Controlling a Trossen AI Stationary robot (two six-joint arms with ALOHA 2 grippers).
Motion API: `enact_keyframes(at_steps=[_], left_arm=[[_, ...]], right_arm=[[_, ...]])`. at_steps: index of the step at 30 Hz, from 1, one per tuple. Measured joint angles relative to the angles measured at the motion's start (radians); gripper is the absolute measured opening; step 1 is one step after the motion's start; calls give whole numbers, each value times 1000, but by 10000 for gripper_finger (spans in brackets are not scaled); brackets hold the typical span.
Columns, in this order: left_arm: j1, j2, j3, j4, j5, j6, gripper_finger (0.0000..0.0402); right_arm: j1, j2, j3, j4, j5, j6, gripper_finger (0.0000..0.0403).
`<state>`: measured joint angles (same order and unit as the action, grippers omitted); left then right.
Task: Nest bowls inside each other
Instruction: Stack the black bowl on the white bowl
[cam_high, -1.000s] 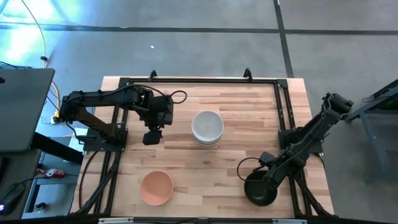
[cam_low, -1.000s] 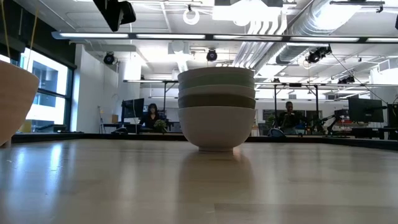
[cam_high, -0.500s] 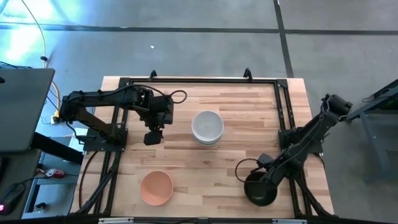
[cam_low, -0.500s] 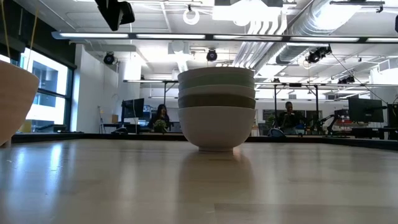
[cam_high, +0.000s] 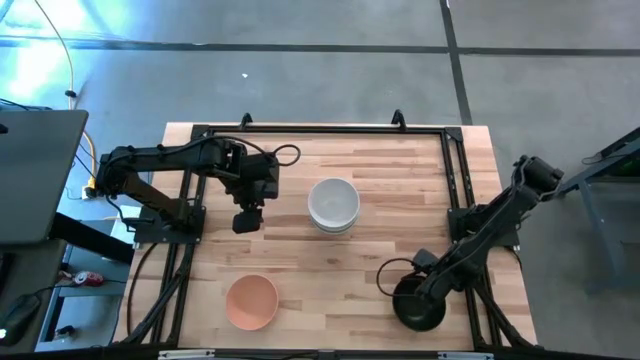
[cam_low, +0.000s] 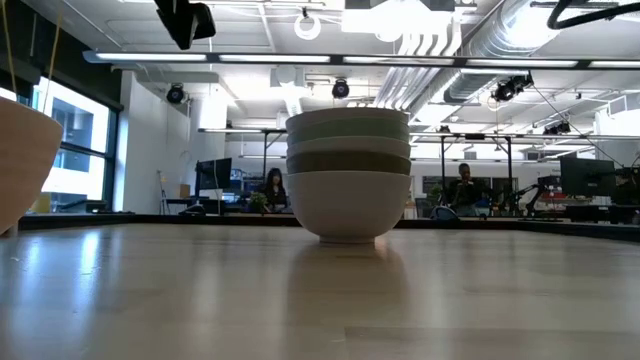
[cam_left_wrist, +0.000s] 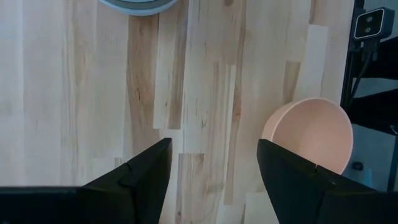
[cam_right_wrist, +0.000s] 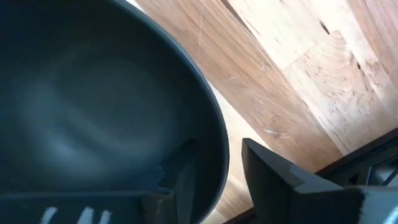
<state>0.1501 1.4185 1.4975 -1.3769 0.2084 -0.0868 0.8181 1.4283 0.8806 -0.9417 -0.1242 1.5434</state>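
Note:
A stack of nested bowls (cam_high: 333, 203) stands on its foot mid-table; the low view (cam_low: 348, 175) shows white, mint green, olive-grey and white rims. A peach bowl (cam_high: 251, 301) sits upright near the near edge, also in the left wrist view (cam_left_wrist: 311, 134). A black bowl (cam_high: 415, 310) rests at the near right. My right gripper (cam_high: 425, 288) is low over it, open, with one finger inside the rim (cam_right_wrist: 219, 155) and one outside, a strip of table showing between. My left gripper (cam_high: 247, 220) hangs open, high, left of the stack.
Black frame rails (cam_high: 455, 190) run along the table's left, right and far sides. A cable loop (cam_high: 395, 272) lies beside the black bowl. Bare wood lies between the stack and the peach bowl. People show far off in the room behind the table.
My right gripper has sunk a little at the black bowl, and its cable has come into the top of the low view. The bowls have stayed where they were.

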Motion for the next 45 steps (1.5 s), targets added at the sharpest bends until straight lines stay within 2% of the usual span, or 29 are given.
enact_keyframes(at_steps=[4,9,20,28,37,45], left_arm=[[0,0,0,0,0,0,225],[0,0,0,0,-2,3,225],[0,0,0,-3,-7,38,225],[0,0,0,-11,-19,57,225],[0,0,0,-91,-141,79,225],[0,0,0,-97,-153,108,225]], right_arm=[[0,13,0,-3,0,9,84],[0,13,0,-1,14,27,10],[-31,12,5,102,-19,105,2],[-80,12,86,54,-6,179,1],[-192,12,291,-159,45,176,0],[-350,12,547,-376,67,45,0]])
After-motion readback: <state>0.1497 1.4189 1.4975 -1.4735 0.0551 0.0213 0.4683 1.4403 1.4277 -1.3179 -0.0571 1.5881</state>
